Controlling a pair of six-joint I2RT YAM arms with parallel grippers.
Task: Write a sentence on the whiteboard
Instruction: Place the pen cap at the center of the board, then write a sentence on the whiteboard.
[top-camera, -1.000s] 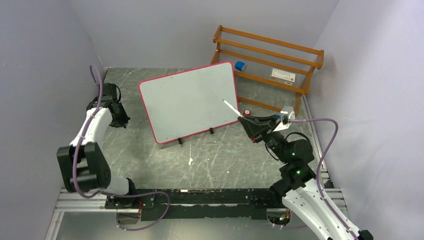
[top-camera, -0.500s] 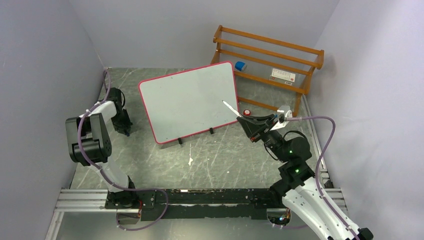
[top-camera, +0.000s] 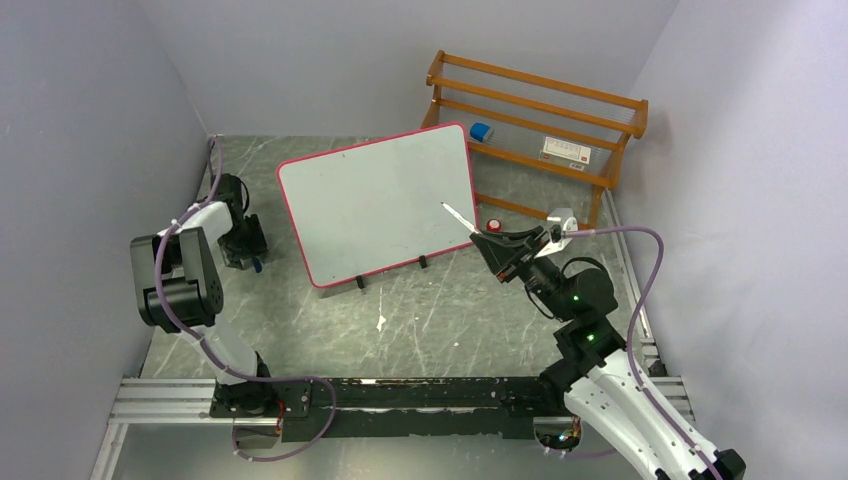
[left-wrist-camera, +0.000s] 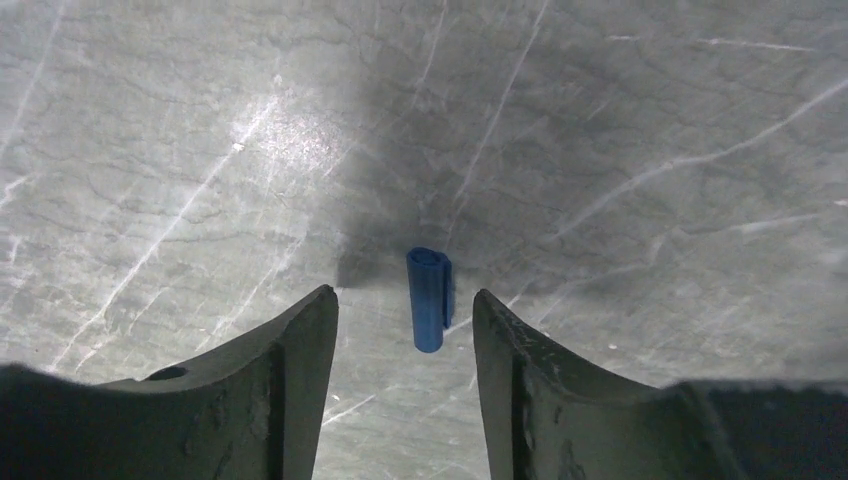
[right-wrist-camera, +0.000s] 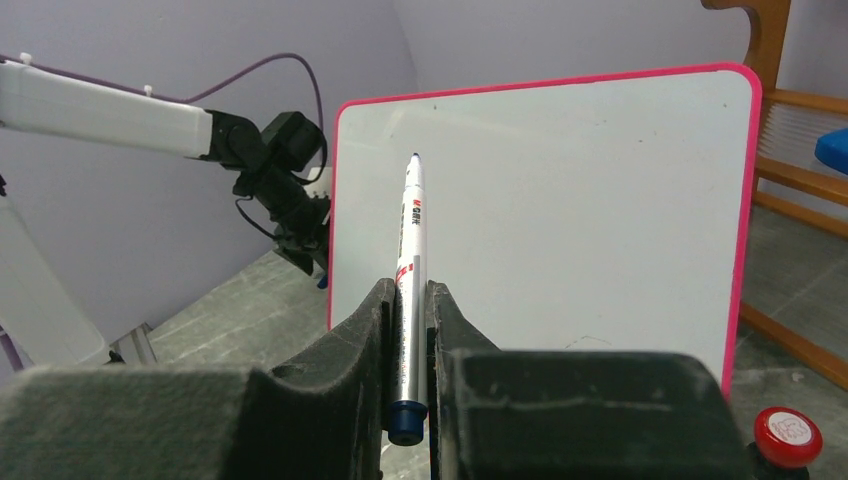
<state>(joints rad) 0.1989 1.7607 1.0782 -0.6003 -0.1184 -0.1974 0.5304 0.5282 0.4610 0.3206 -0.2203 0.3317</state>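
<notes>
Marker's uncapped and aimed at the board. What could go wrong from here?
1. The whiteboard stands tilted on small black feet; pen pressure may shove or tip it.
2. The right tool grips the marker near its tail, so the tip could pivot or slip while writing.
3. The blue cap lies loose below the open left tool; it might roll or get knocked away.

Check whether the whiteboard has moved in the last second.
No. The whiteboard keeps the same place against the wooden rack behind it.
</notes>
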